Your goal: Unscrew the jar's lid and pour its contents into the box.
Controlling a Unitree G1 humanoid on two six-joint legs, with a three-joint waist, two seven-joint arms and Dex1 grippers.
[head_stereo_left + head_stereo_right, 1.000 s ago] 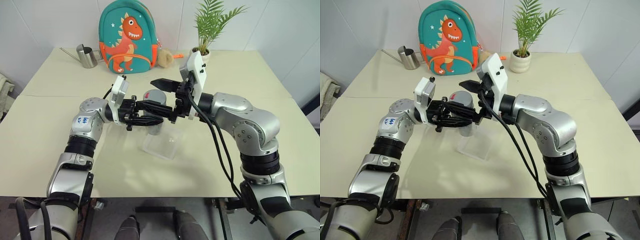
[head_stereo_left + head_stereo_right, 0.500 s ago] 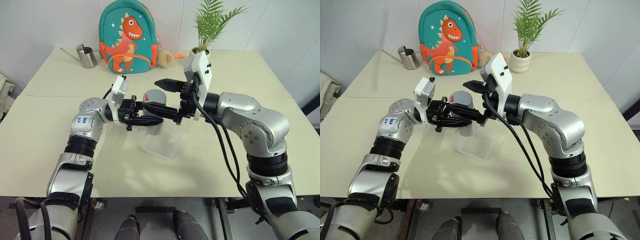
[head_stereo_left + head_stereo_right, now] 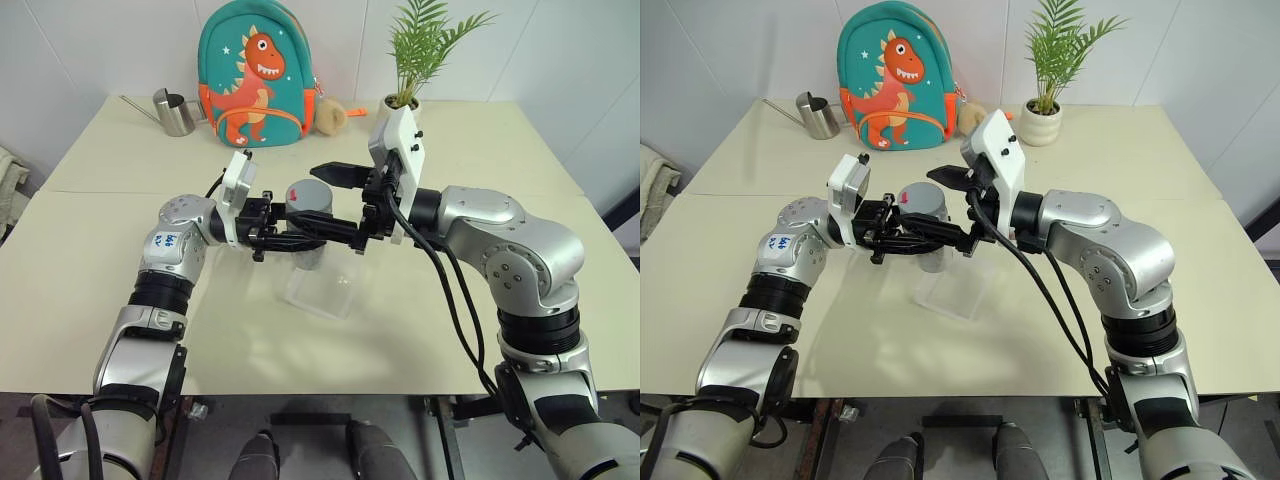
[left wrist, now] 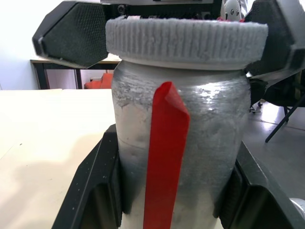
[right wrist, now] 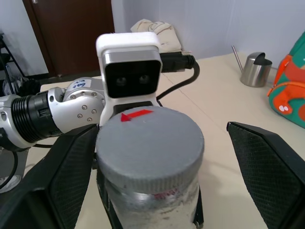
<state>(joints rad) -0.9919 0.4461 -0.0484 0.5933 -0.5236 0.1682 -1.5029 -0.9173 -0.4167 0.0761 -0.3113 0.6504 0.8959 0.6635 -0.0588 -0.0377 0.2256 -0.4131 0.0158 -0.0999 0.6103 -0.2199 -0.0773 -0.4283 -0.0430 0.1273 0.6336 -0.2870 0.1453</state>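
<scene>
jar (image 3: pixel 305 225) above box (image 3: pixel 325 290), backpack (image 3: pixel 255 75) behind

No text or label is legible anywhere.

You are seeing a matt grey ribbed lid (image 5: pixel 150 143) topping a shiny, smooth-looking jar (image 4: pixel 183 143); the box (image 3: pixel 322 288) is showing clear glossy plastic, the worktop (image 3: pixel 120 270) looking smooth and matt.
</scene>
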